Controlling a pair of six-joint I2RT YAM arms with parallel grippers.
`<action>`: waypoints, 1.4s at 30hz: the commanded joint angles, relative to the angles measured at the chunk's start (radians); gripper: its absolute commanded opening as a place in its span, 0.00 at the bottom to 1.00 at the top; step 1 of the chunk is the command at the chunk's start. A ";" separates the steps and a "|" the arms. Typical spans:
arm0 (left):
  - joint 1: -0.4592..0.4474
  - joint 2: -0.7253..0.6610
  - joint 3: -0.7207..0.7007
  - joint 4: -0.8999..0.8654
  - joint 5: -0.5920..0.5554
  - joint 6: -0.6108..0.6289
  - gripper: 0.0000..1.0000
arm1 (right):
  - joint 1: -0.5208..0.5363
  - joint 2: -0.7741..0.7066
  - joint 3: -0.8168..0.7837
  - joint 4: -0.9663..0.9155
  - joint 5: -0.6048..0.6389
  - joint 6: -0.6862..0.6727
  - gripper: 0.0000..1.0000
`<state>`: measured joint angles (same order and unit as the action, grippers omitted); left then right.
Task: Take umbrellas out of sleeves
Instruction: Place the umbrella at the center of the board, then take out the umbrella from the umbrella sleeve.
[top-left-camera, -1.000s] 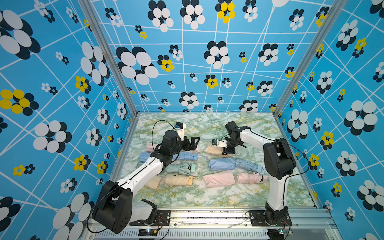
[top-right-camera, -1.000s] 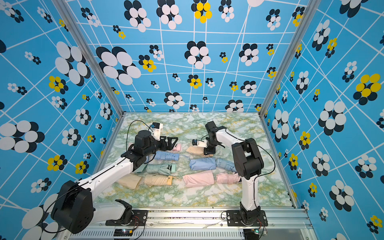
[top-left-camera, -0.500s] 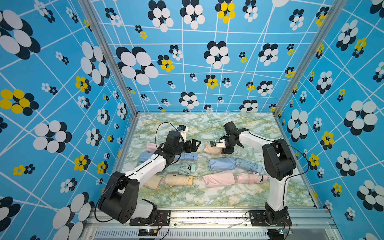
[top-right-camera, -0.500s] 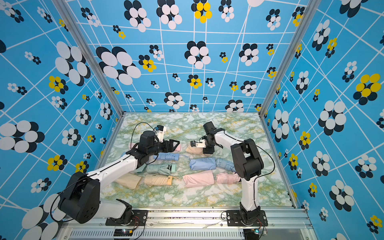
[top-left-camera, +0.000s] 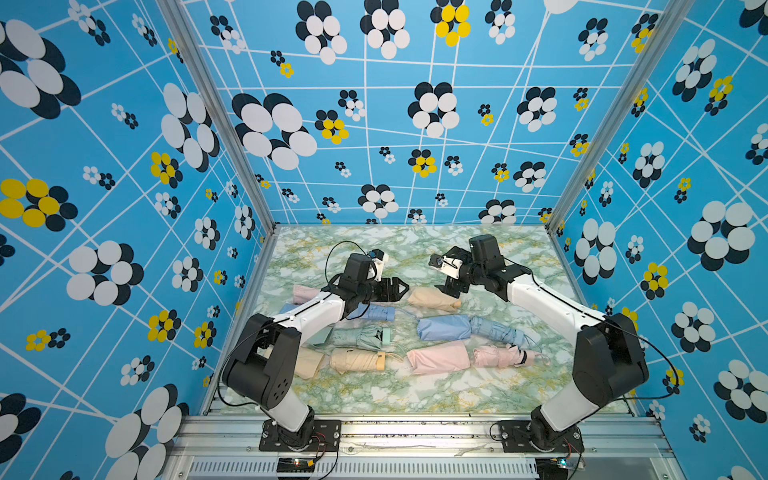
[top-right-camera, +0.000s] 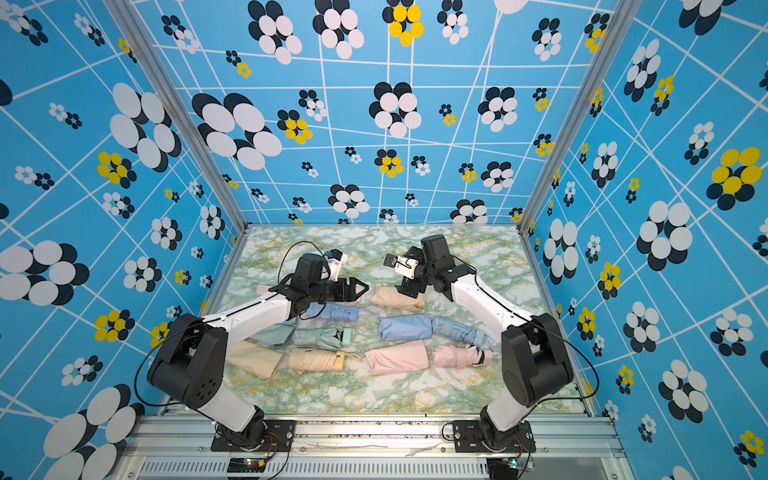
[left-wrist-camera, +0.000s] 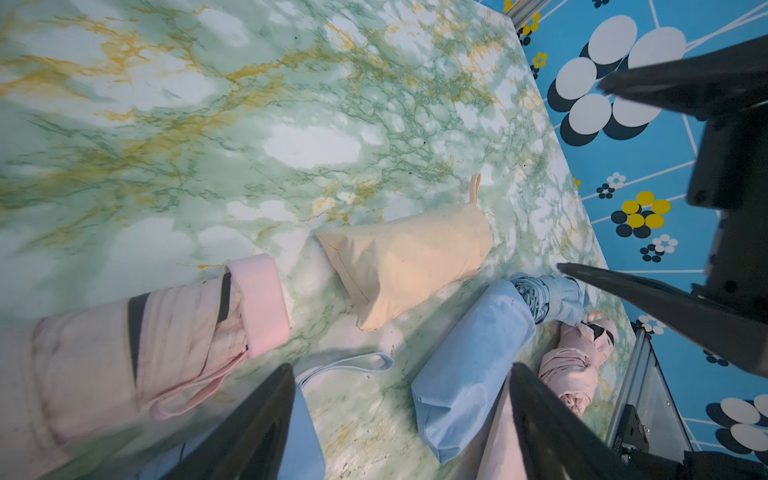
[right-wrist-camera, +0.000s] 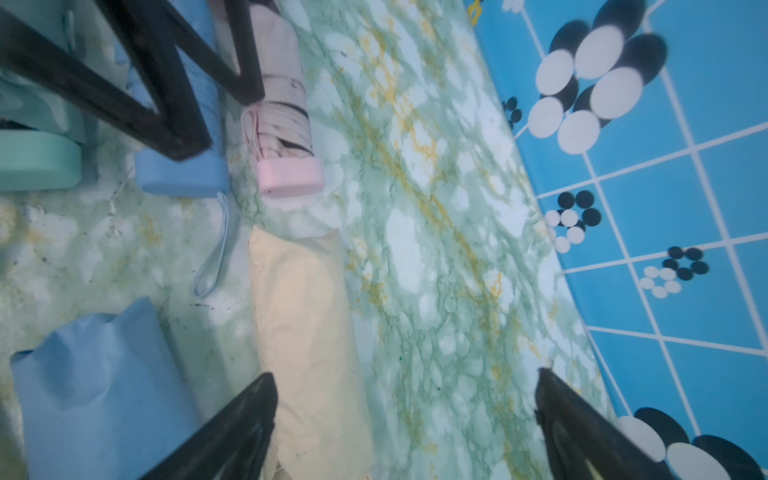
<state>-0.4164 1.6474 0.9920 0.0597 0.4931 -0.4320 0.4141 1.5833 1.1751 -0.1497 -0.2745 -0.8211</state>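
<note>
The beige sleeve lies flat mid-worktop, nearer the far edge, with its long axis running side to side. Its sewn closed end faces the left gripper and its mouth, with a small loop tab, faces the right gripper. Since a second ago the left arm has reached further across, its jaws spread and empty near the closed end, while the right jaws stand wide at the mouth end, gripping nothing. The sleeve is smooth, soft cloth, plump as a filled tube, unlike the pleated pink umbrella nearby.
</note>
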 joint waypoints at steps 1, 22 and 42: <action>0.008 0.066 0.080 -0.096 0.079 0.074 0.82 | 0.000 -0.076 -0.034 0.095 0.026 0.287 0.99; 0.007 0.300 0.199 -0.085 0.176 0.142 0.57 | -0.028 -0.214 -0.100 -0.175 0.355 0.969 0.99; -0.013 0.367 0.234 -0.068 0.200 0.118 0.38 | -0.149 -0.151 -0.104 -0.137 0.170 1.387 0.98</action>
<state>-0.4240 1.9896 1.2018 -0.0158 0.6727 -0.3130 0.2764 1.4117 1.0775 -0.3023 -0.0490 0.4679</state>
